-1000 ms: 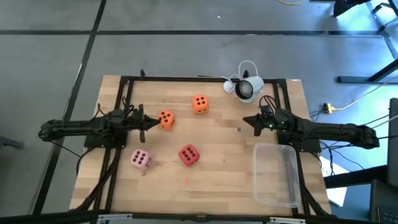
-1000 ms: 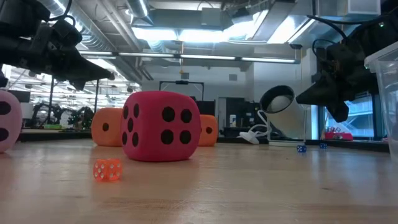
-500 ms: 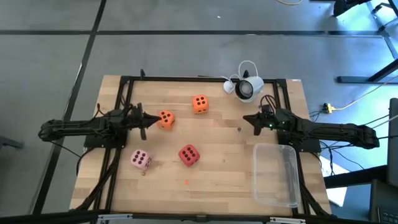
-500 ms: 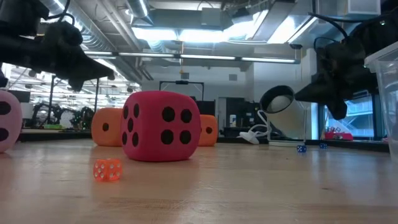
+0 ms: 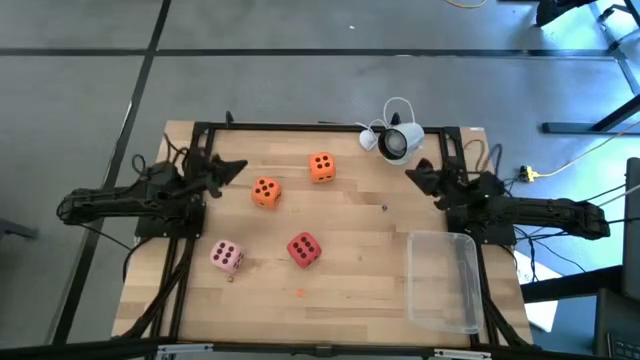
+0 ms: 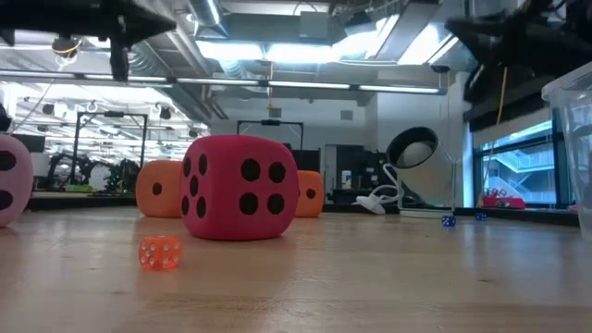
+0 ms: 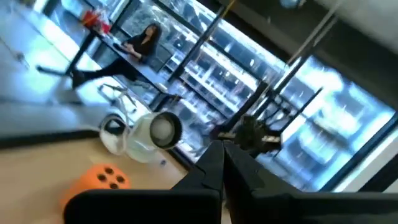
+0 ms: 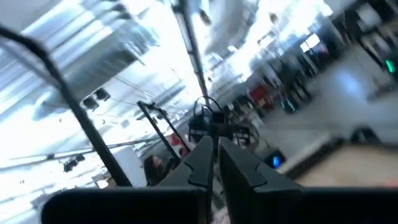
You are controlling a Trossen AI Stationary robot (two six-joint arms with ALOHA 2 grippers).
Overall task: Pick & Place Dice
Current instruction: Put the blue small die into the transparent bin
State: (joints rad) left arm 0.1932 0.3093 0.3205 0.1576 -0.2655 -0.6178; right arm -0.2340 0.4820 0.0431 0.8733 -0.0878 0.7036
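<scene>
Jaws clenched on both arms, nothing held: I see the left gripper (image 5: 236,166) and the right gripper (image 5: 412,176) raised above the desk (image 5: 370,280), fingertips pressed together in both wrist views.

Landmark: the red die (image 5: 303,249), mid-desk. All four dice rest on the desk, well apart from each other. The pale pink die (image 5: 226,257) lies to its left. The nearer orange die (image 5: 265,191) sits behind it, slightly to the left, and is the closest one to the left gripper. The second orange die (image 5: 321,167) lies farther behind. The clear bin (image 5: 441,280) stands well to the red die's right. A tiny orange die (image 6: 159,252) lies just in front of it.

Step in hand, as I judge it: the first pick. My plan is to release the left jaws fully, square them to the nearer orange die's flat faces, come straight down and squeeze lightly; the cubes look soft.
</scene>
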